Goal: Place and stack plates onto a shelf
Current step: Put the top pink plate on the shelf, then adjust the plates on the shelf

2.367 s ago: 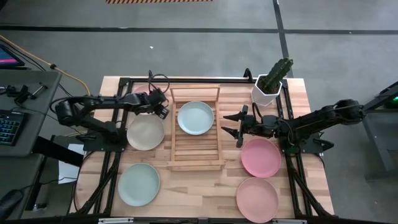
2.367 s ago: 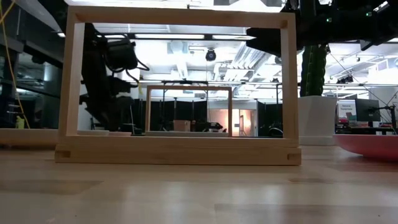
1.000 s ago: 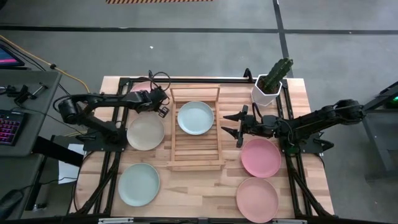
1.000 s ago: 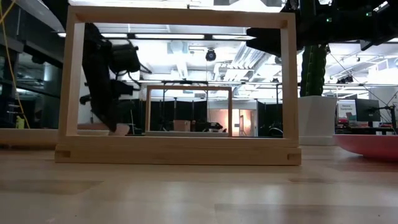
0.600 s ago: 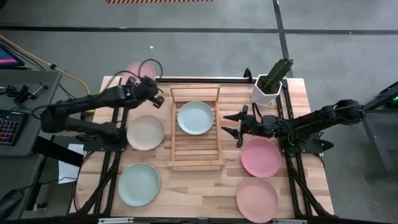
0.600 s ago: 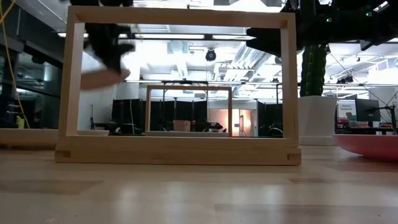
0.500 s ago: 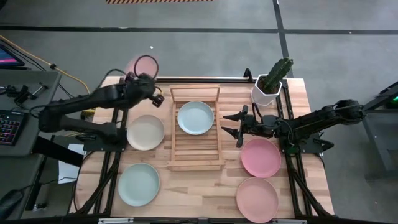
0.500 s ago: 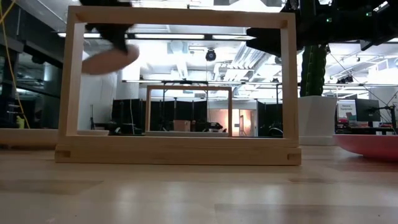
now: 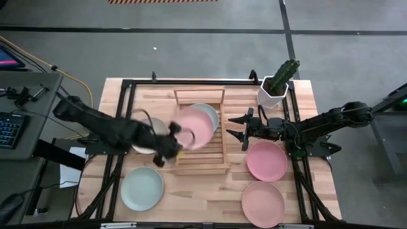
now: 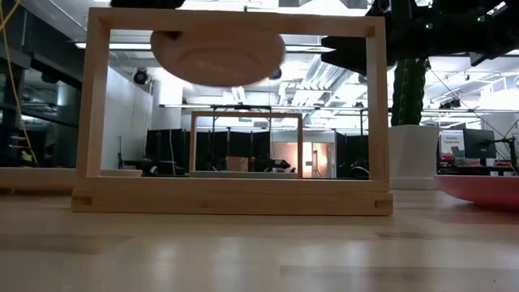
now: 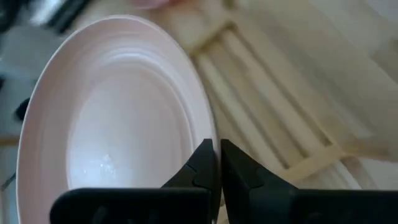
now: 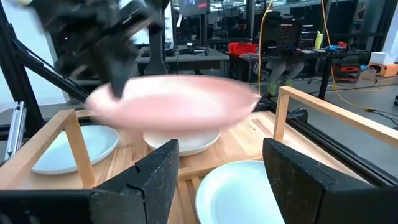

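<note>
Left jaws (image 9: 173,145): mine, pressed together on the rim of a round shallow matte pink plate (image 9: 194,126), which I hold in the air over the shelf.
Carried plate: seen from the low view, it rides high, near the top rail, bottom side showing and roughly level.
Shelf: the light wooden slatted rectangular rack (image 9: 201,158) at the middle of the worktop (image 9: 210,194); a pale mint-blue round plate (image 9: 208,113) already lies in its far half, partly under my pink one.
Right jaws (image 9: 240,127): mine too, spread and empty, waiting just beside the shelf's right rail.
Remaining plates: a cream-white plate (image 9: 141,146) and a second mint-blue plate (image 9: 142,187) to the left; two more pink plates (image 9: 267,160) to the right.
Doing this step well: I judge I should centre the plate between the rails, keep it level, lower slowly until it rests, then let go.
Risk: a tilted rim could catch a rail or slide the plate below.
</note>
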`<action>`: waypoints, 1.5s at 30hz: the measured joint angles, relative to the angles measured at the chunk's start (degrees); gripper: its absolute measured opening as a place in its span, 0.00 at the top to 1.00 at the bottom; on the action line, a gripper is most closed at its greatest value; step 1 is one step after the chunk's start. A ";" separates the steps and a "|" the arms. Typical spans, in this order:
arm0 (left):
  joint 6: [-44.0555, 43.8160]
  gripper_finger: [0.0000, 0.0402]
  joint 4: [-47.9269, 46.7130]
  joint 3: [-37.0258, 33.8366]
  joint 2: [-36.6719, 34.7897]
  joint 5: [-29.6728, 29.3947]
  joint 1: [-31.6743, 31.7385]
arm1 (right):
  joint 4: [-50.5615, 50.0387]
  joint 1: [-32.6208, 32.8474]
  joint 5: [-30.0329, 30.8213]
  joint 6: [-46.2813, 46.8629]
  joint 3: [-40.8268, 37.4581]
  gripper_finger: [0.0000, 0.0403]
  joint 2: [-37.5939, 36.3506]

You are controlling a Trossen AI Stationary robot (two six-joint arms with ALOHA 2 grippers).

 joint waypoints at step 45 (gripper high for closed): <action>-1.55 0.78 21.43 -2.09 19.29 14.87 3.82 | -0.39 0.00 0.00 -0.17 -0.02 0.46 0.00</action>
